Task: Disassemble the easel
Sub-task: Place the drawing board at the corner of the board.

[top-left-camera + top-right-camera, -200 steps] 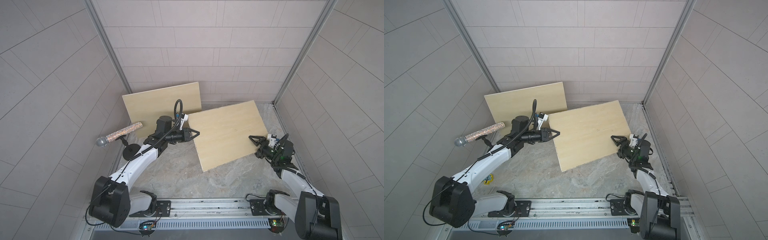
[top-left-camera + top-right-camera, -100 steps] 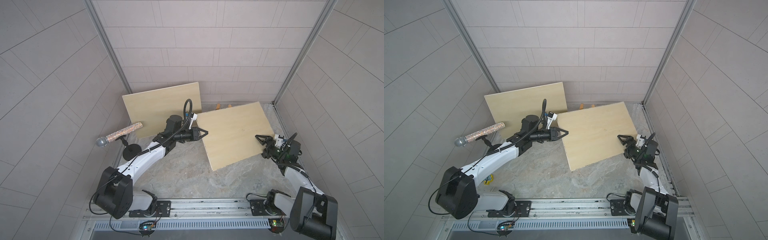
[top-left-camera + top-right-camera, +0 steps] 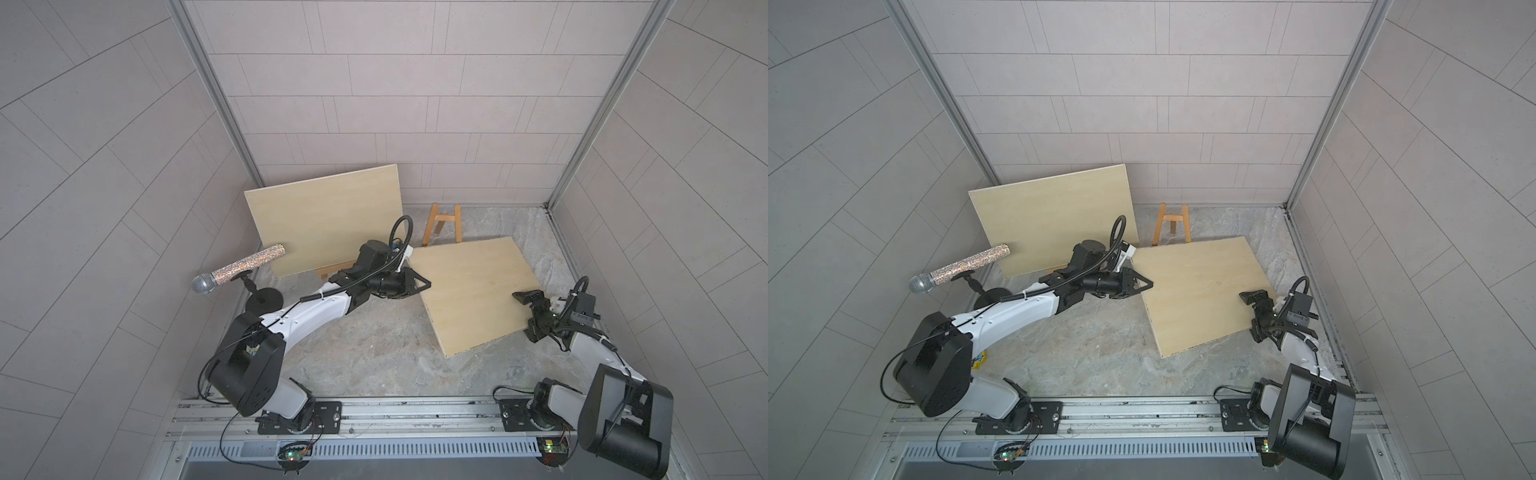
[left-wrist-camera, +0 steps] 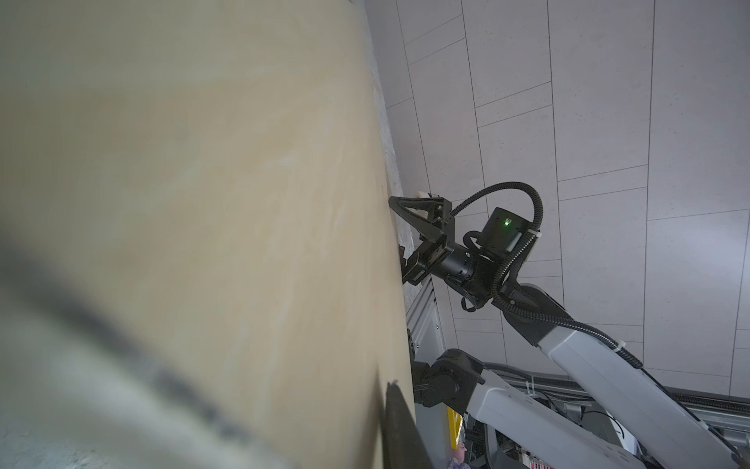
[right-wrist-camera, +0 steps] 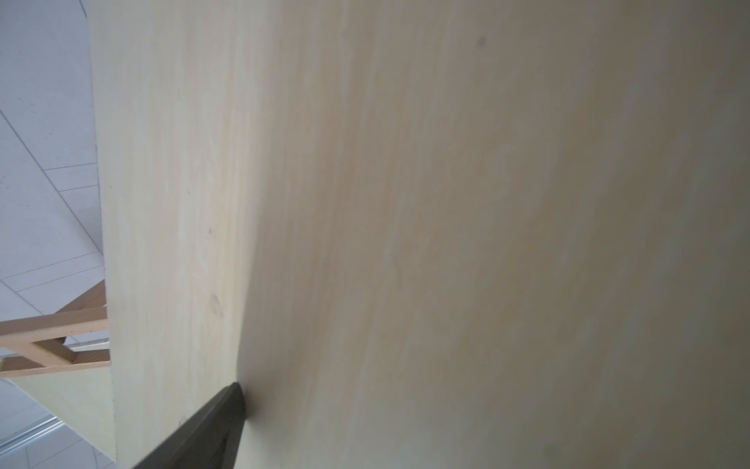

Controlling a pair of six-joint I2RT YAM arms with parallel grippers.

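- In both top views the board [image 3: 473, 291] [image 3: 1200, 295] sits farther right than 1 second ago. This uncovers the easel [image 3: 443, 224] [image 3: 1172, 226] near the back wall. The easel stands upright with its long axis vertical, and its front feet are hidden behind the board's far edge.
- The left gripper [image 3: 426, 284] [image 3: 1148, 284] clamps the board's left edge. The right gripper [image 3: 524, 315] [image 3: 1250, 316] has spread wider than before, its jaws standing apart around the board's right edge.
- Left wrist view: the blurred board [image 4: 203, 203] fills most of the frame. The right gripper [image 4: 399, 239] straddles its far edge, released.
- Right wrist view: the board [image 5: 446, 203] covers nearly everything. 1 dark finger [image 5: 211, 430] lies over it, and only part of the easel [image 5: 52, 341] shows past its edge.
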